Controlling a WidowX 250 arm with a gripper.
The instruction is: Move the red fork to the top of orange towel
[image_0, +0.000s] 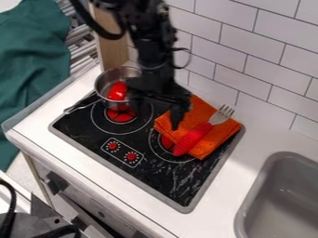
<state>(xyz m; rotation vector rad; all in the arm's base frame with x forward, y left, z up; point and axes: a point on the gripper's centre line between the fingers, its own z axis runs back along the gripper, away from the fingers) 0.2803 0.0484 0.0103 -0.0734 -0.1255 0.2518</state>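
the gripper hangs open and empty near the red fork, which lies across the orange towel; a low sideways swing could snag the cloth and drag both askew.

Glossy black stovetop; matt orange cloth towel; shiny metal pot.

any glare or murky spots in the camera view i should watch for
In the camera view, a shiny highlight on the red item in the pot; pale streaks, maybe reflections, on the black stovetop; little detail in the dark arm; no harsh glare on the red fork
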